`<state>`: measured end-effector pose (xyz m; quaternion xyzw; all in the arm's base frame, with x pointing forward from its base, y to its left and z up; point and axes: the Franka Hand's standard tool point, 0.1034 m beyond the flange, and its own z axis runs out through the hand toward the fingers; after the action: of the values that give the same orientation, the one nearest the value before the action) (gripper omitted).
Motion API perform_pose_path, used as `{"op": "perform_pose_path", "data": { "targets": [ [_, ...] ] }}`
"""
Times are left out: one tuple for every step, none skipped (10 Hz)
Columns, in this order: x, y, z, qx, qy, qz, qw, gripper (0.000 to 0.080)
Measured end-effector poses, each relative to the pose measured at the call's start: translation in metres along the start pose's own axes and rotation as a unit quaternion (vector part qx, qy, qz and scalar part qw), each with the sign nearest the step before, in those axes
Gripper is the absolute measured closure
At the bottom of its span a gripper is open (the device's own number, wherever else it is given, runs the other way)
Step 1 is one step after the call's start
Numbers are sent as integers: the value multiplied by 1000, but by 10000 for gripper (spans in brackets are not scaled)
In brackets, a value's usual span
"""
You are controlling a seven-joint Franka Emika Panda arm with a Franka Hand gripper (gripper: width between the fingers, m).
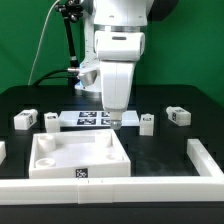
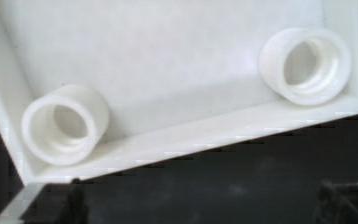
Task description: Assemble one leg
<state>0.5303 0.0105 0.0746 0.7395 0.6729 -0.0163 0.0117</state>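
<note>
On the table (image 1: 170, 142), every leg (image 1: 147, 122) lay loose near the panel (image 1: 60, 152), sockets (image 2: 306, 62) empty, nothing attached yet; the gripper (image 1: 117, 120) was open.

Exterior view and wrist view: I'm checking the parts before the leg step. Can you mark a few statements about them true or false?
1. Small white rectangular legs with black-and-white tags lie on both sides of the white arm. True.
2. One leg already stands in the large square white recessed panel. False: no leg stands in it, and the two round white sockets that the wrist view shows are empty.
3. The thin flat white marker board lies beyond the panel, by the arm. True.
4. The table is white. False: it is black.
</note>
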Motion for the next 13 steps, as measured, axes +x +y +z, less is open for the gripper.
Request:
{"op": "perform_pose_path", "data": {
  "targets": [
    [-1,0,1,0,0,-6,1000,150],
    [-13,-6,7,-3,1,-69,998,150],
    [-29,-20,18,4,3,-98,995,150],
    [-38,-28,24,7,5,-115,993,150],
    [-46,-35,30,10,7,-129,992,150],
    [-54,-39,33,13,8,-128,992,150],
    [-63,-42,37,18,9,-128,992,150],
    [-70,-46,43,24,11,-121,992,150],
    [-71,-49,49,30,13,-118,993,150],
    [-71,-53,56,37,15,-118,992,150],
    [-70,-55,62,41,16,-118,992,150],
    [-69,-55,64,42,17,-118,992,150],
    [-69,-55,64,42,17,-118,992,150]
  ]
}}
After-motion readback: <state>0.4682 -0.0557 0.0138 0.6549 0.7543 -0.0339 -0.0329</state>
